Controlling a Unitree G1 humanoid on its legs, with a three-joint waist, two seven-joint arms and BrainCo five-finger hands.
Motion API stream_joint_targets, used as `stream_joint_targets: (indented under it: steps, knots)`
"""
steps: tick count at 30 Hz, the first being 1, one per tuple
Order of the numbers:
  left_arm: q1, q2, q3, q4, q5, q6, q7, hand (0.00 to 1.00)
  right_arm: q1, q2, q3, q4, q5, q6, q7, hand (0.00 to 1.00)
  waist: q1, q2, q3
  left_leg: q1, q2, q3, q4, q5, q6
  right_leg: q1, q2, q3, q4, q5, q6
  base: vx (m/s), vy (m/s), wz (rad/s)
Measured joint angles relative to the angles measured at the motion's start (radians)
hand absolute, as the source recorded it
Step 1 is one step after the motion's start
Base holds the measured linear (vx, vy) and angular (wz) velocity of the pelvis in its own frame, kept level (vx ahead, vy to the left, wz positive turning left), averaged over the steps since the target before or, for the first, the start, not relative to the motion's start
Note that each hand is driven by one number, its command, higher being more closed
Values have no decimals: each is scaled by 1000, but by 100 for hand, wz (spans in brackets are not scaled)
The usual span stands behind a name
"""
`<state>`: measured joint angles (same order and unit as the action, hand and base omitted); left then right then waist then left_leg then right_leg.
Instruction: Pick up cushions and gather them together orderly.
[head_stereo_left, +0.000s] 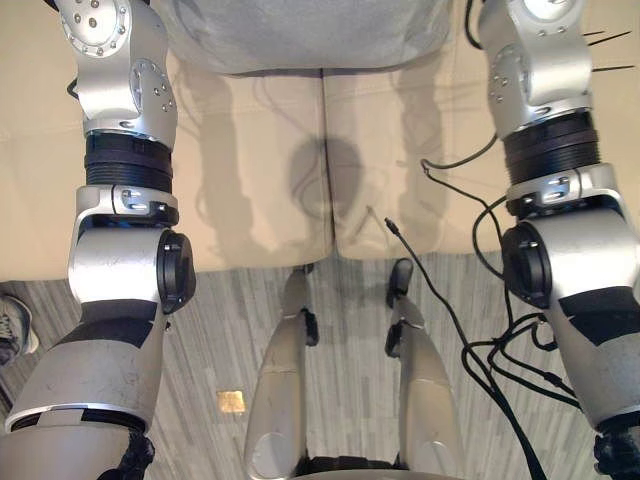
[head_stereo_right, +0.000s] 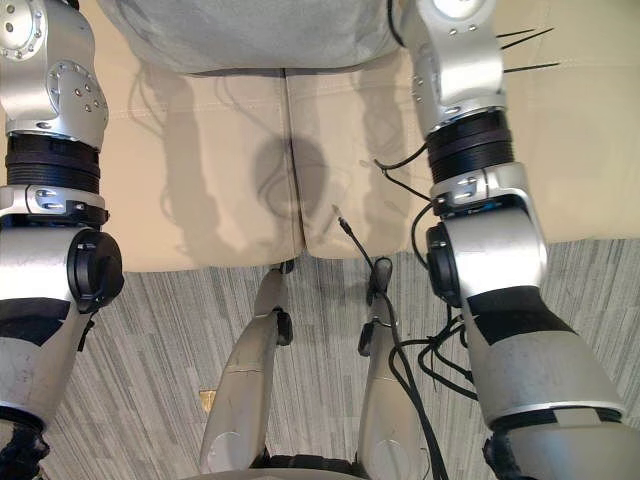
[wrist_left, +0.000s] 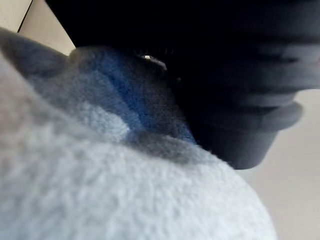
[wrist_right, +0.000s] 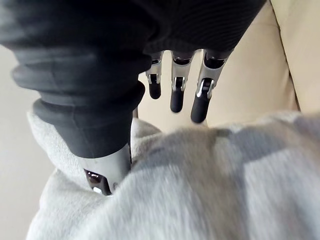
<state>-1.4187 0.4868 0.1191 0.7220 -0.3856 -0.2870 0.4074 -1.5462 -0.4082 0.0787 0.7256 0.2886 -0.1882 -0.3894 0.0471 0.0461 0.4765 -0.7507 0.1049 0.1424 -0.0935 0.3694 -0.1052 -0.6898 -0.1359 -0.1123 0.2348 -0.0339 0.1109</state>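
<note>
A cream leather sofa (head_stereo_left: 250, 180) with two smooth seat pads stands on grey streaked flooring (head_stereo_left: 220, 330). A soft, fleecy grey cushion (head_stereo_left: 300, 35) is held above the seat between both arms. The right hand (wrist_right: 177, 97) has its fingers straight past the cushion's edge and its thumb sunk into the fleece. The left hand (wrist_left: 240, 100) presses against the pile, and I cannot tell how its fingers stand. A person's shoe (head_stereo_left: 10, 325) is at the left.

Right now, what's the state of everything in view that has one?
grey cushion: held between both hands, apparently lifted off the seat.
left hand: pressed against the cushion; grip hidden.
right hand: open, fingers straight past the cushion's edge, thumb sunk into it.
sofa: two beige seat pads side by side, below the cushion.
</note>
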Motion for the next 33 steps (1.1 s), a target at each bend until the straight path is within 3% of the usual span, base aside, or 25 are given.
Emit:
stream_joint_targets:
  steps: [7, 13, 14, 15, 16, 19, 22, 26, 30, 33]
  knots:
    - [146, 117, 53, -19, -58, 22, -60, 0, 66, -198, -9, -140, 124, -2, 22, 0, -7, 0, 0, 43, 3, 15, 0, 0, 0, 26, -1, -3, 29, -1, -1, 15, -6, -1]
    - [590, 116, 95, -355, -83, 10, -77, 0, 478, -270, -87, -497, 150, -27, 41, 0, -8, -5, -5, 159, -1, 18, -1, -5, -4, 124, -6, -1, 86, -63, -19, 40, -42, 12]
    - [701, 101, 96, -415, -80, -2, -82, 0, 598, -262, -105, -553, 145, -35, 60, 0, -6, -8, -16, 183, 1, 17, -1, -27, -13, 145, -5, 0, 91, -89, -20, 21, -87, -2]
    - [832, 62, 111, -451, -72, -16, -94, 0, 735, -222, -132, -580, 134, -44, 83, 0, -2, -4, -64, 191, 5, 14, -1, -74, 20, 142, 7, 2, 105, -115, -22, 28, -94, -7]
    - [879, 42, 118, -457, -71, -18, -102, 0, 786, -201, -146, -584, 132, -45, 92, 0, -4, -4, -80, 192, 10, 10, -1, -86, 31, 139, 13, 2, 113, -118, -23, 46, -72, -8]
    - [1082, -90, 115, -451, -48, -8, -145, 0, 1072, -100, -237, -568, 131, -49, 142, 0, -13, -7, -103, 227, 5, -4, -1, -89, 36, 176, 14, 4, 112, -124, -21, 52, -52, 2]
    - [1314, -230, 64, -437, 29, 23, -225, 0, 1354, 77, -273, -513, 88, -42, 222, 0, -37, -7, -118, 291, -2, -9, -1, -89, 36, 252, 13, 5, 84, -125, -18, 39, -47, 3]
    - [1470, -281, 29, -357, 127, 60, -311, 0, 1579, 197, -263, -403, -43, -14, 289, 0, -54, -10, -196, 375, -1, -20, -1, -98, 26, 350, 16, 2, 45, -125, -18, 28, -40, 1]
    - [1592, -288, 29, -209, 248, 87, -362, 0, 1711, 227, -235, -259, -180, 4, 347, 0, -62, -18, -307, 483, 6, -4, -4, -160, 30, 467, 25, 19, -31, -118, -21, 1, -21, -20]
    - [1636, -299, 29, -114, 313, 105, -386, 0, 1749, 228, -236, -144, -235, 20, 374, 0, -66, -28, -349, 536, 6, 13, -9, -181, 29, 537, 27, 36, -91, -96, -17, -11, 30, -19]
